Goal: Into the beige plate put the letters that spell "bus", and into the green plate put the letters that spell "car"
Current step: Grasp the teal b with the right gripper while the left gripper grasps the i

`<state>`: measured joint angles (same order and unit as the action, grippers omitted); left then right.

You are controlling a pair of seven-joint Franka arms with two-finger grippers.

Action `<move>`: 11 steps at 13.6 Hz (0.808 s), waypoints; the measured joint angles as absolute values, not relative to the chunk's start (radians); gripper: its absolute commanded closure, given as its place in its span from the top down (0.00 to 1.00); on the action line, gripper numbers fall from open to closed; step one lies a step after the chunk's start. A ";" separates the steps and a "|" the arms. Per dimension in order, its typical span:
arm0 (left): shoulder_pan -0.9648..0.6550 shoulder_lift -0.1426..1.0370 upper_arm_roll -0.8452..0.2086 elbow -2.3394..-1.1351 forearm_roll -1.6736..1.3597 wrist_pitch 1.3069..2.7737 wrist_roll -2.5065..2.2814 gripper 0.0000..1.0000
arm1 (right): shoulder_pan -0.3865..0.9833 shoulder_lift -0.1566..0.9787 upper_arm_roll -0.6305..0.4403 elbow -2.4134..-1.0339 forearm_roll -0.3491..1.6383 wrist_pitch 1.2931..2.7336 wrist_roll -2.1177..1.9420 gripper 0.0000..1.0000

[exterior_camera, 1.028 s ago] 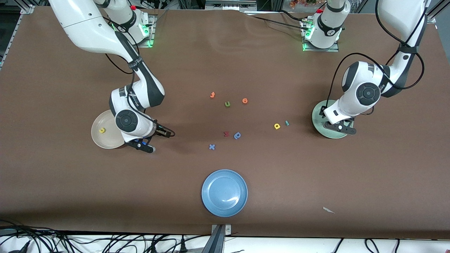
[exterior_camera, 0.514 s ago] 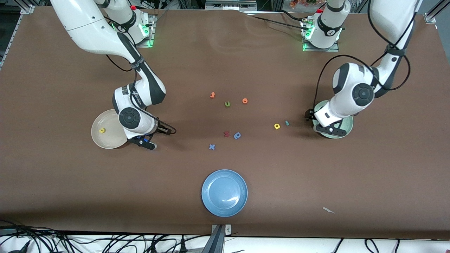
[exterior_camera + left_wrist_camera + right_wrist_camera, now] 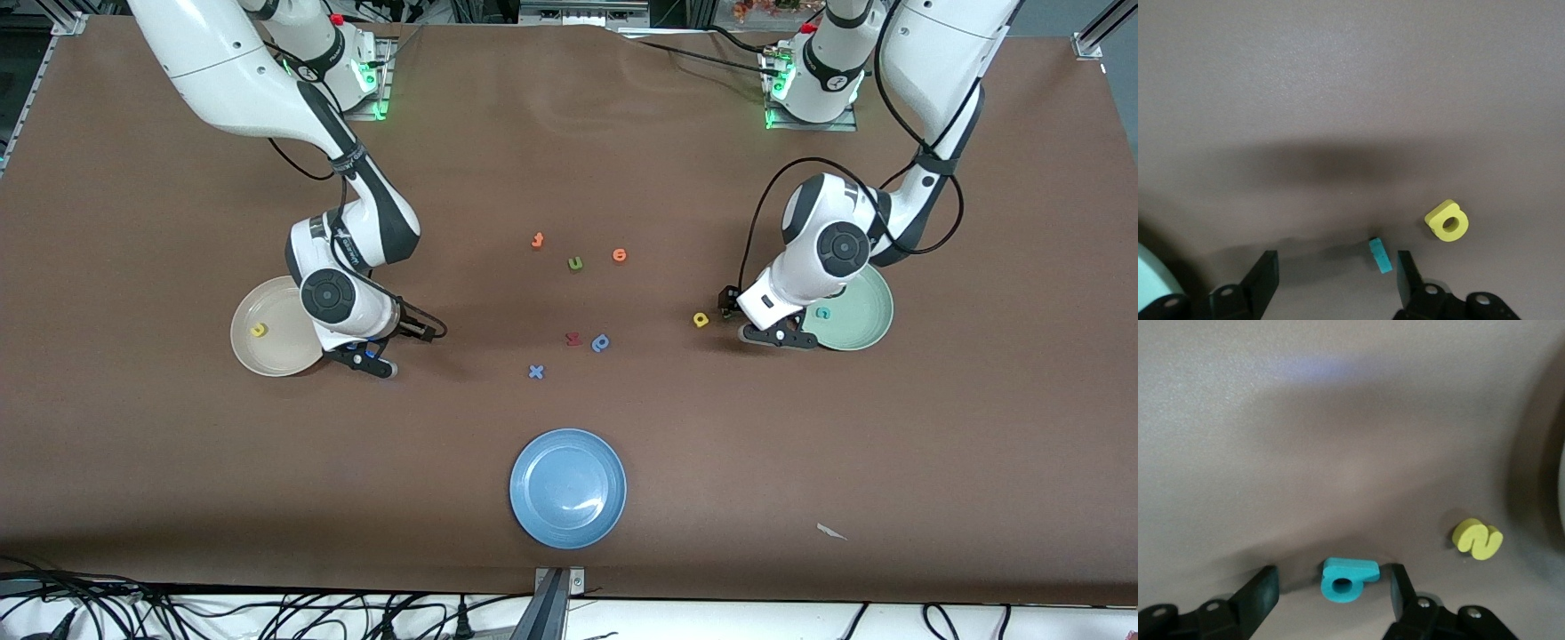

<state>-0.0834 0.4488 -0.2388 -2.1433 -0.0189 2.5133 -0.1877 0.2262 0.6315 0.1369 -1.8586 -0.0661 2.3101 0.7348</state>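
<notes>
My left gripper (image 3: 745,320) is low over the table beside the green plate (image 3: 861,327), open, with the thin teal "r" (image 3: 1381,255) lying between its fingers, close to one of them. The yellow "a" (image 3: 1447,221) lies just past it, apart (image 3: 701,319). A teal "c" (image 3: 822,312) rests in the green plate. My right gripper (image 3: 384,345) is low beside the beige plate (image 3: 267,357), open around the teal "b" (image 3: 1346,578), which lies flat on the table. The yellow "s" (image 3: 1479,538) lies on the table a little past it. A yellow "u" (image 3: 258,330) sits in the beige plate.
Mid-table lie two orange letters (image 3: 537,240) (image 3: 620,255), an olive "u" (image 3: 575,263), a red letter (image 3: 573,339), a blue "p" (image 3: 601,342) and a blue "x" (image 3: 535,372). A blue plate (image 3: 569,498) stands nearest the front camera. A white scrap (image 3: 831,532) lies toward the left arm's end.
My left arm has swung off the green plate toward the table's middle, to the teal "r"; the teal "c" now shows in the plate. The right arm has barely shifted.
</notes>
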 measured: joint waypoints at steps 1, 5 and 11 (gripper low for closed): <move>-0.084 0.452 -0.239 -2.143 -0.019 2.517 -0.189 0.66 | 0.226 0.631 0.137 -1.861 -0.066 2.311 0.735 0.76; -0.095 0.475 -0.239 -2.143 -0.019 2.547 -0.191 0.67 | 0.224 0.613 0.132 -1.887 -0.066 2.311 0.729 0.76; -0.110 0.482 -0.239 -2.141 -0.019 2.575 -0.212 0.40 | 0.223 0.591 0.128 -1.900 -0.066 2.312 0.723 0.54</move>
<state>-0.1104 0.4821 -0.2389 -2.1411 -0.0189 2.5754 -0.2116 0.2233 0.5914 0.1276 -1.8997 -0.0662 2.3121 0.7233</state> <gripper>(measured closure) 0.502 0.454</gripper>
